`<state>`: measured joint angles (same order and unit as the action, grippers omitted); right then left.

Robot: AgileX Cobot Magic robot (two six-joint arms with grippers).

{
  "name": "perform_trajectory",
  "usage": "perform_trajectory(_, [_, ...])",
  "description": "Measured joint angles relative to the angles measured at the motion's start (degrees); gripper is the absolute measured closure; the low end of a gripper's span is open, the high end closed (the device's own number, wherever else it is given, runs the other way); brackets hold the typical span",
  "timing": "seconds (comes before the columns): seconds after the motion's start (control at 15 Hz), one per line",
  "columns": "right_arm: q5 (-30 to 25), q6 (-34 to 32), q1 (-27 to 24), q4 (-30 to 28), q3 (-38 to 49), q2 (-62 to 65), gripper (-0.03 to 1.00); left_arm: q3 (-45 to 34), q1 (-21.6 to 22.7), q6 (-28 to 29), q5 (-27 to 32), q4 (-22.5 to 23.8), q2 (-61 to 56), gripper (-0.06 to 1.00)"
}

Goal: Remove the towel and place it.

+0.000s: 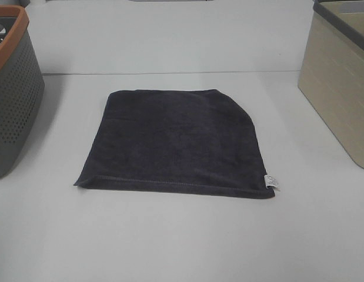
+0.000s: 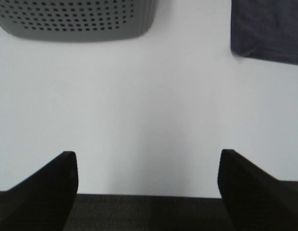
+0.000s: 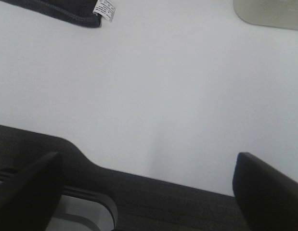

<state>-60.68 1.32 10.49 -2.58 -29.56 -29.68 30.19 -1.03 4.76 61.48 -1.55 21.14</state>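
The dark charcoal towel [image 1: 176, 143] lies flat on the white table [image 1: 182, 235], with a small white tag [image 1: 270, 181] at its near right corner. The left wrist view shows a corner of the towel [image 2: 266, 29] far from my left gripper [image 2: 148, 185], which is open over bare table near the front edge. The right wrist view shows the towel's tagged corner [image 3: 76, 14], with the tag [image 3: 104, 9], far from my right gripper [image 3: 148, 185], which is open and empty. Neither gripper shows in the exterior high view.
A grey perforated basket with an orange rim [image 1: 11, 88] stands at the left; it also shows in the left wrist view [image 2: 76, 19]. A beige bin [image 1: 340, 82] stands at the right; it also shows in the right wrist view [image 3: 269, 12].
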Motion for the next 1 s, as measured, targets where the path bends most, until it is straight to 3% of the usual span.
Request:
perform_trajectory(0.53, [0.52,2.23,0.0,2.58,0.57,18.74,0.06,-0.86,0.0,-2.69,-1.32,0.0,-19.54,0.2])
perform_trajectory(1.0, [0.52,2.23,0.0,2.58,0.74,29.91,0.08,-0.92,0.0,-4.07,-1.26,-0.23,-21.43,0.2])
